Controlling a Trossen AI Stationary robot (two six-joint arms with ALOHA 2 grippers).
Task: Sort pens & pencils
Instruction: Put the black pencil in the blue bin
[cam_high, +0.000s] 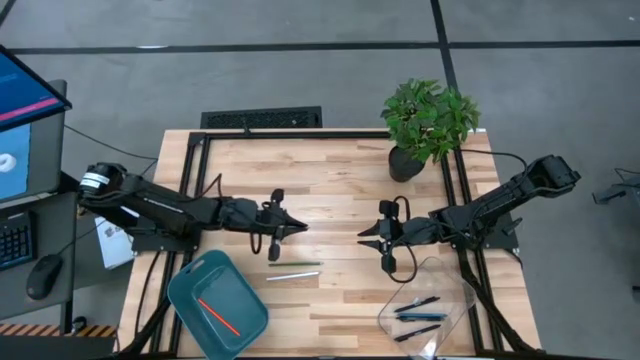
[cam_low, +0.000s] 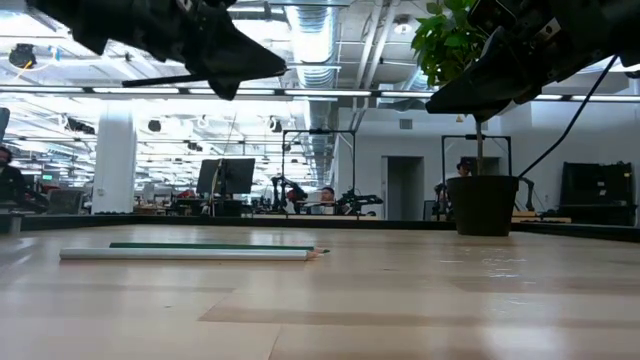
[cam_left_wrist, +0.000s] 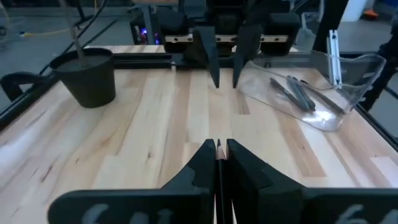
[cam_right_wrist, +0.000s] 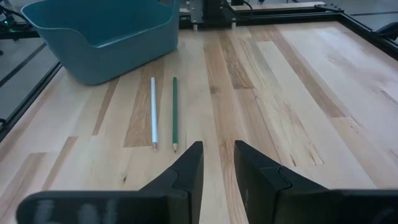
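A green pencil (cam_high: 294, 264) (cam_right_wrist: 175, 112) and a pale pencil (cam_high: 293, 276) (cam_right_wrist: 153, 112) lie flat, side by side, on the wooden table. An orange pencil (cam_high: 218, 315) lies inside the teal bin (cam_high: 182, 290). Several dark pens (cam_high: 418, 315) (cam_left_wrist: 298, 93) lie in the clear tray (cam_high: 450, 280). My left gripper (cam_high: 300, 226) (cam_left_wrist: 218, 149) hovers just beyond the green pencil's far side, shut down to a thin slit. My right gripper (cam_high: 362, 236) (cam_right_wrist: 217, 155) faces it from the right, slightly open and holding nothing. Both are above the table.
A potted plant (cam_high: 428, 120) (cam_left_wrist: 90, 78) stands at the table's far right. The teal bin sits at the near left and the clear tray at the near right. A black frame (cam_high: 200, 140) runs around the table. Bare wood lies between the two grippers.
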